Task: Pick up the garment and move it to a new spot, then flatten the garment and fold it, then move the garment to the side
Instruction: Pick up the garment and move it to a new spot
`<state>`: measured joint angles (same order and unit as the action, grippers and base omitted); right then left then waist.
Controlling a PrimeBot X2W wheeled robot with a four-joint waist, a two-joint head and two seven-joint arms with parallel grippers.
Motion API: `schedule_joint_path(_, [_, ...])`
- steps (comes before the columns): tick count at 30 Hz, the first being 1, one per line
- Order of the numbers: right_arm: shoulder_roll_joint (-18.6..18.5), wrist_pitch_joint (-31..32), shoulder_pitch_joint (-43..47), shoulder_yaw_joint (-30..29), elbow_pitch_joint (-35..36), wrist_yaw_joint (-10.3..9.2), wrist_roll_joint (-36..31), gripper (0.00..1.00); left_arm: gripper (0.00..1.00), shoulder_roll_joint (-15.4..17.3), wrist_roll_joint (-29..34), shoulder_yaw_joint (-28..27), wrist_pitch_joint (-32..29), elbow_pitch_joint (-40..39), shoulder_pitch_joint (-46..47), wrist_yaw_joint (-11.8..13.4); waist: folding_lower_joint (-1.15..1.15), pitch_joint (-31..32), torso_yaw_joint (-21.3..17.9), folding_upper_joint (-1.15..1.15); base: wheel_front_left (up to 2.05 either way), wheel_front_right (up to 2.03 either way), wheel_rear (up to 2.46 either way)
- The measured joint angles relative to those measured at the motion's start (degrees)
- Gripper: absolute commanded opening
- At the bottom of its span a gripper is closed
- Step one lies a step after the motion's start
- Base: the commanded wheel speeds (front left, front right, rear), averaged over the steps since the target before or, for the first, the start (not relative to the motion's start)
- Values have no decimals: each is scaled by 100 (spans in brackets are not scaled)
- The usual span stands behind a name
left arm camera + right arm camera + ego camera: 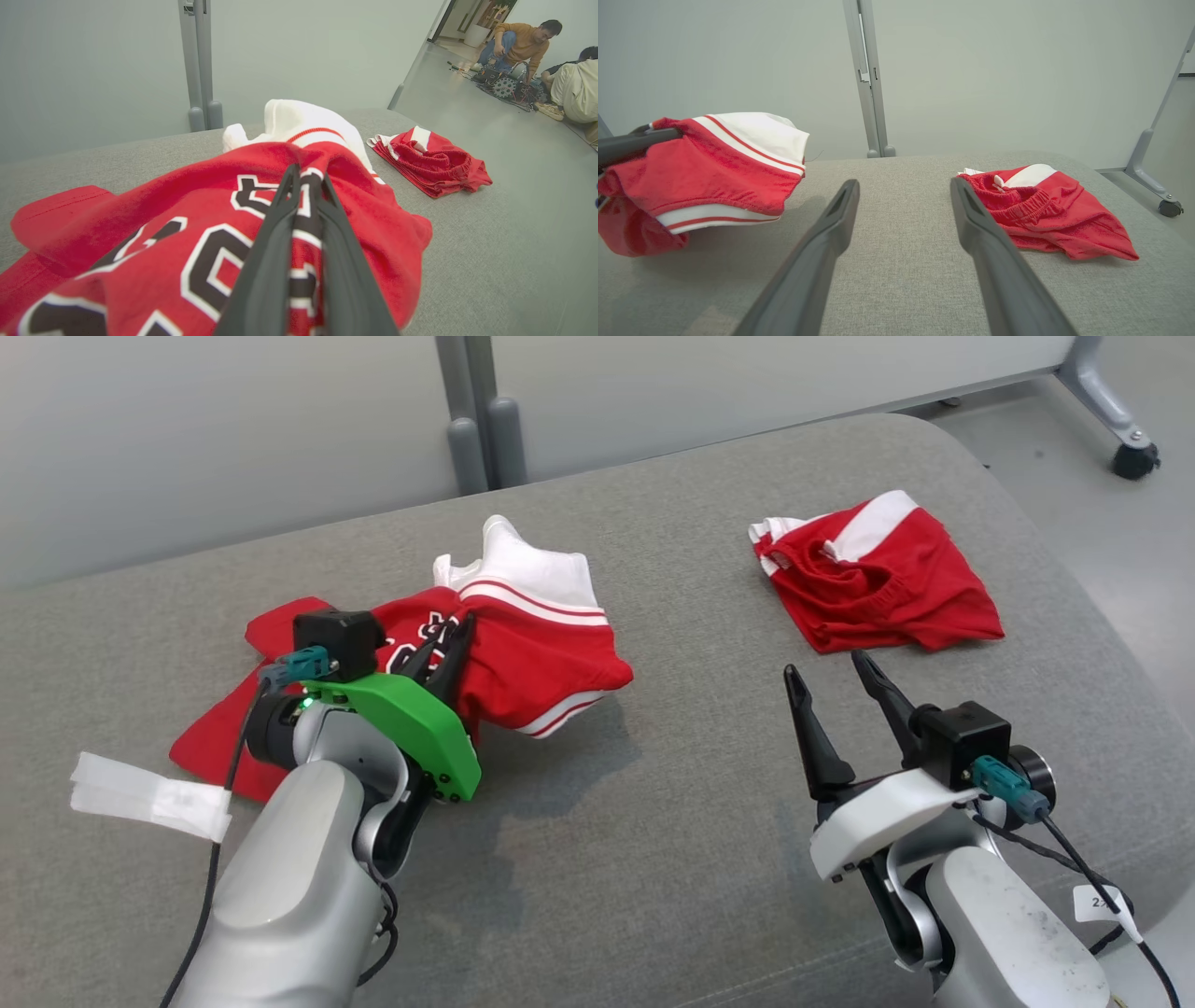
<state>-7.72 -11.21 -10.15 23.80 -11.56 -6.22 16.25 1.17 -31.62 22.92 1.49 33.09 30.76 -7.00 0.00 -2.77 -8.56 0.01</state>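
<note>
With the left claw (pixel 451 630) clamped on the red jersey (pixel 541 653), bunched and partly lifted at the worktop's (pixel 653 784) left, and the right claw (pixel 824 665) spread empty, the pick-and-move step looks under way; next comes releasing it about where it is.

One red jersey (pixel 537 658), one pair of red shorts (pixel 882 588), one left hand (pixel 451 633), one right hand (pixel 824 665), two people (pixel 518 39).

The jersey (pixel 541 653) is soft matt red cloth with white trim; the shorts (pixel 878 588) look alike, elastic-gathered at the waist. The upholstered surface (pixel 672 821) is coarse grey weave. The right gripper (pixel 825 665) has smooth matt dark plastic fingers (pixel 812 737); the left forearm (pixel 280 887) is satin silver, its wrist cover (pixel 411 719) glossy green plastic.
</note>
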Motion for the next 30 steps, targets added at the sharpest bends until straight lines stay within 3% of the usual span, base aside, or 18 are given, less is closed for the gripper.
schedule_joint_path(6, [49, 0, -88, 98, 10, 69, -7, 100, 0, 16, -255, 450, 64, -8, 2, 252, 0, -100, -470, 0, 0, 0, 0])
schedule_joint_path(7, [53, -1, -122, 104, 10, 90, -7, 100, 13, 18, -348, 503, 67, 9, 2, 307, 0, -126, -538, 0, 0, 0, 0])
schedule_joint_path(8, [55, -1, -148, 109, 10, 114, -7, 100, 93, 18, -358, 535, 133, 30, 3, 365, 0, -157, -604, 0, 0, 0, 0])
schedule_joint_path(9, [59, -1, -169, 114, 7, 116, -7, 100, 100, 22, -358, 572, 196, 43, 13, 422, 0, -189, -664, 0, 0, 0, 0])
schedule_joint_path(17, [44, -36, -228, -47, -31, 107, -7, 100, 100, 31, -673, 1056, 566, -16, 272, 552, 0, -511, -838, 0, 0, 0, 0])
schedule_joint_path(30, [-15, -88, -197, -110, -335, 110, 63, 100, 100, 41, -465, 1263, 1044, 320, 284, 754, 0, -433, -296, 0, 0, 0, 0])
